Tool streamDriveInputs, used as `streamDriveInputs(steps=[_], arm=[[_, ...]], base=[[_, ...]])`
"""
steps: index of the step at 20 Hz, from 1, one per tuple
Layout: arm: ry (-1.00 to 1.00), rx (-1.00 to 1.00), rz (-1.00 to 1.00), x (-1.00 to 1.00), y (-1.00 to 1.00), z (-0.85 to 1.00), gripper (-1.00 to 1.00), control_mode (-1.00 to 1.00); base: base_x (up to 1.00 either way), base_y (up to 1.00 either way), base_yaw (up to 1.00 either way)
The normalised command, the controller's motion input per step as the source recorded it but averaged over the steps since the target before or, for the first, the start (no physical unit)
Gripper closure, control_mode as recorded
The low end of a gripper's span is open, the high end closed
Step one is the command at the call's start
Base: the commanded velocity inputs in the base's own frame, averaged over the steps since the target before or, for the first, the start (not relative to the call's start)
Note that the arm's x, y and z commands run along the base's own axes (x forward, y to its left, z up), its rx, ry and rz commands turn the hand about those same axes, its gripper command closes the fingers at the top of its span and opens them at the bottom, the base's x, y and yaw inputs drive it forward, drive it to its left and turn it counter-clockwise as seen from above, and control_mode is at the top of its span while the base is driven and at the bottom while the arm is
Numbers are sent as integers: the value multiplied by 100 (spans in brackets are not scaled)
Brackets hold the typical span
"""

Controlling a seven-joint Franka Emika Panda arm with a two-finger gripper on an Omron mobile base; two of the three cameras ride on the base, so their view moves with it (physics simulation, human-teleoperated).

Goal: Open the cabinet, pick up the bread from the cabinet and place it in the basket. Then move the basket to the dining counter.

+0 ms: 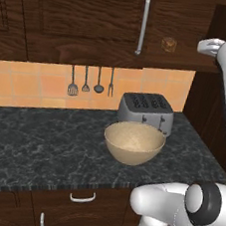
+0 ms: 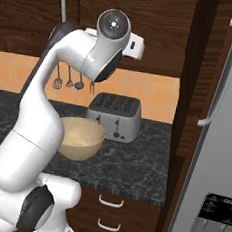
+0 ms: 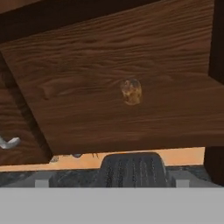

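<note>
The dark wood cabinet (image 1: 86, 21) hangs above the counter, its silver bar handle (image 1: 143, 23) left of an open compartment. In that compartment the small brown bread (image 1: 168, 44) sits on the shelf. My gripper (image 1: 203, 46) hovers just right of the bread at shelf height, and its white hand (image 2: 137, 45) points toward the cabinet. In the hand view the bread (image 3: 131, 91) lies straight ahead on the wood shelf (image 3: 87, 109); my fingertips are hidden there. The tan basket (image 1: 134, 142) stands empty on the black granite counter, below the gripper. The dining counter is out of view.
A silver toaster (image 1: 146, 111) stands right behind the basket. Kitchen utensils (image 1: 91, 84) hang on the orange tiled wall. A tall grey fridge (image 2: 215, 147) with a long handle rises on the right. Drawers (image 1: 81, 201) run under the counter edge.
</note>
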Motion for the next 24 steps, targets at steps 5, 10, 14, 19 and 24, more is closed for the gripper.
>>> streamDriveInputs(steps=[5,10,14,19,24], arm=[[0,0,3,80,16,-6,-100,-100],[4,0,2,92,5,-4,-100,-100],[7,0,7,73,0,-2,-100,-100],[1,0,6,69,0,-3,-100,-100],[3,0,4,67,-15,-4,-100,-100]], base=[[0,0,0],[0,0,0],[0,0,0],[0,0,0],[0,0,0]])
